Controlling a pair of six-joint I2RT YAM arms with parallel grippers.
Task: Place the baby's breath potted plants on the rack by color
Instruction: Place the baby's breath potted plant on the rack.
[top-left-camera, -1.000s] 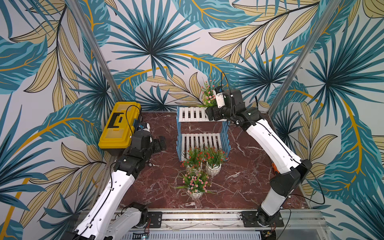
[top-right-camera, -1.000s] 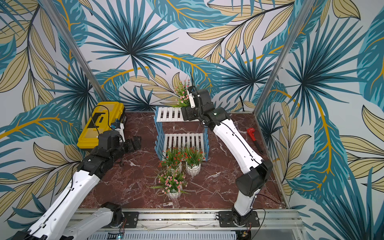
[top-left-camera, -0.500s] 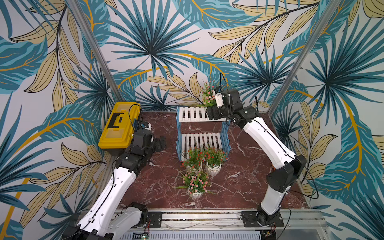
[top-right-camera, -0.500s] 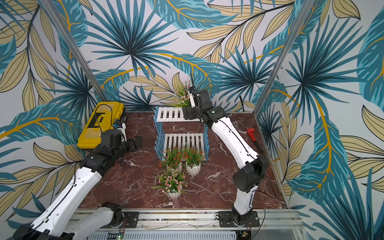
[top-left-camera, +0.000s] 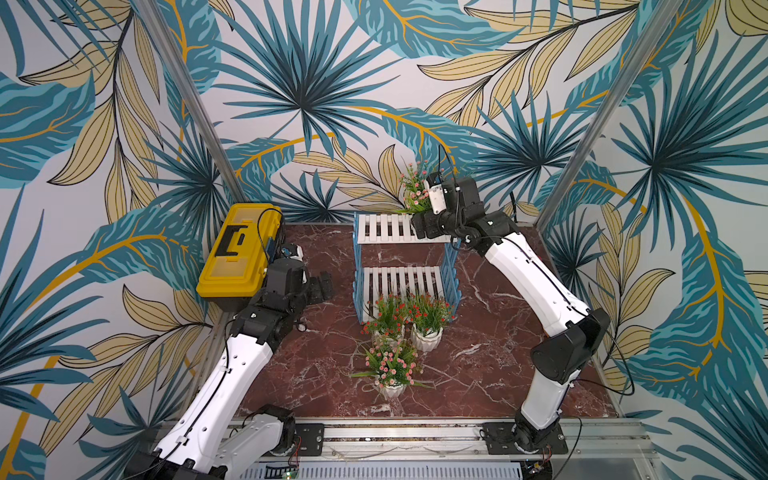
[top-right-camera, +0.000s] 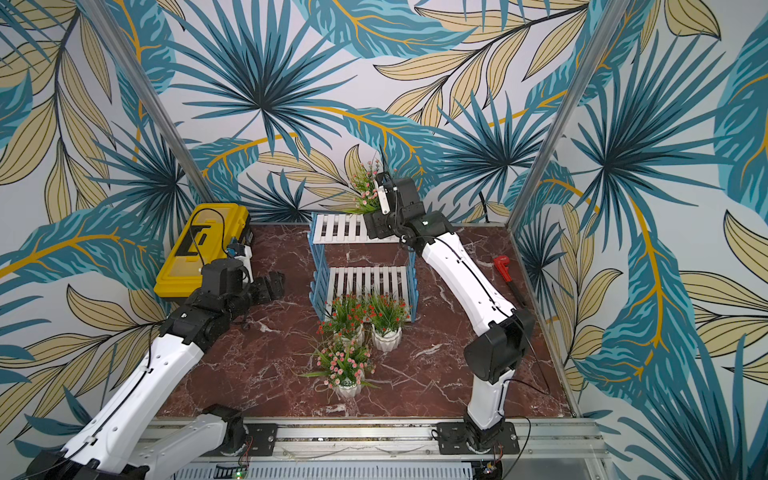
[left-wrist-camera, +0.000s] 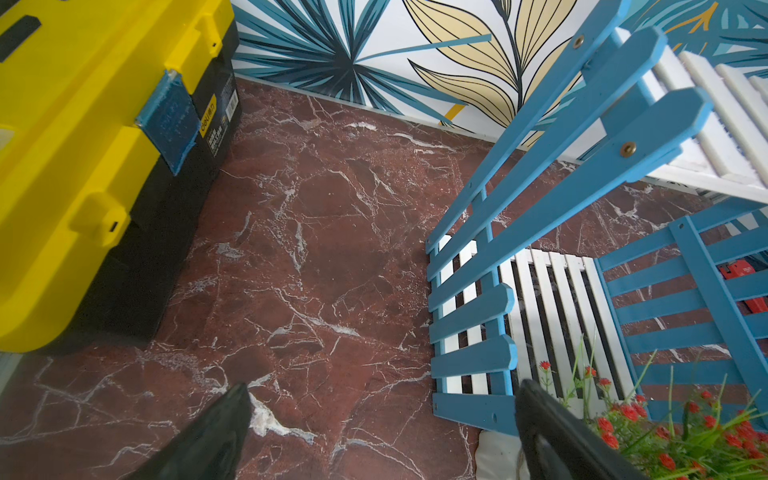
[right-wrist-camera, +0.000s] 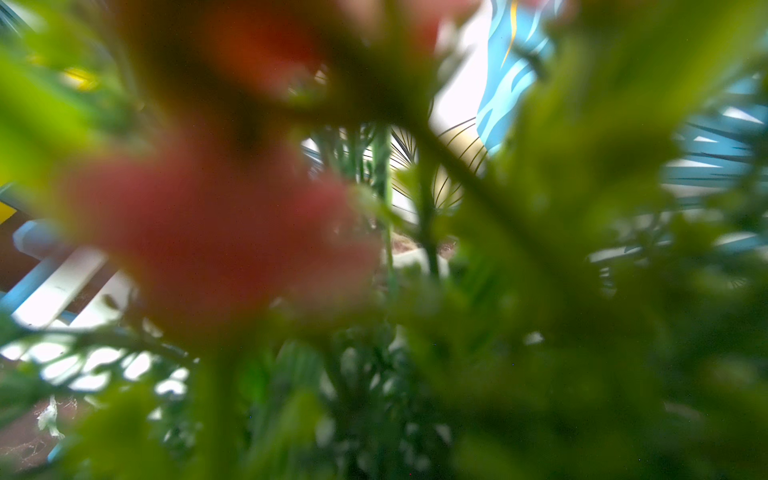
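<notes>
Foliage of a pink-flowered plant (top-left-camera: 415, 192) (top-right-camera: 365, 189) rises directly above the right gripper (top-left-camera: 420, 226) (top-right-camera: 376, 226), near the middle of the rack's width and over its upper shelf (top-right-camera: 338, 227). The gripper's black body covers the pot, so the top views do not show whether the pot rests on the slats or is lifted. Nor can I tell whether the jaws are clenched on it or released. The right wrist view is filled with blurred green sprigs and a pink bloom right against the lens, with white slats glimpsed behind.

On the marble table (top-left-camera: 316, 374), two red-flowered plants (top-left-camera: 409, 311) (top-right-camera: 365, 311) stand side by side, just at the near edge of the lower shelf (top-left-camera: 399, 280). A second pink plant (top-left-camera: 390, 365) (top-right-camera: 343, 365) sits nearer, just in front of them.

The left gripper (top-left-camera: 322, 286) (top-right-camera: 272, 284) (left-wrist-camera: 382, 395) hangs released over bare table between the yellow toolbox (top-left-camera: 239, 253) and the rack. Its fingers (left-wrist-camera: 224, 415) are spread wide with nothing between them, and the red blooms are just right of it. A red tool (top-right-camera: 501, 264) lies at the far right.
</notes>
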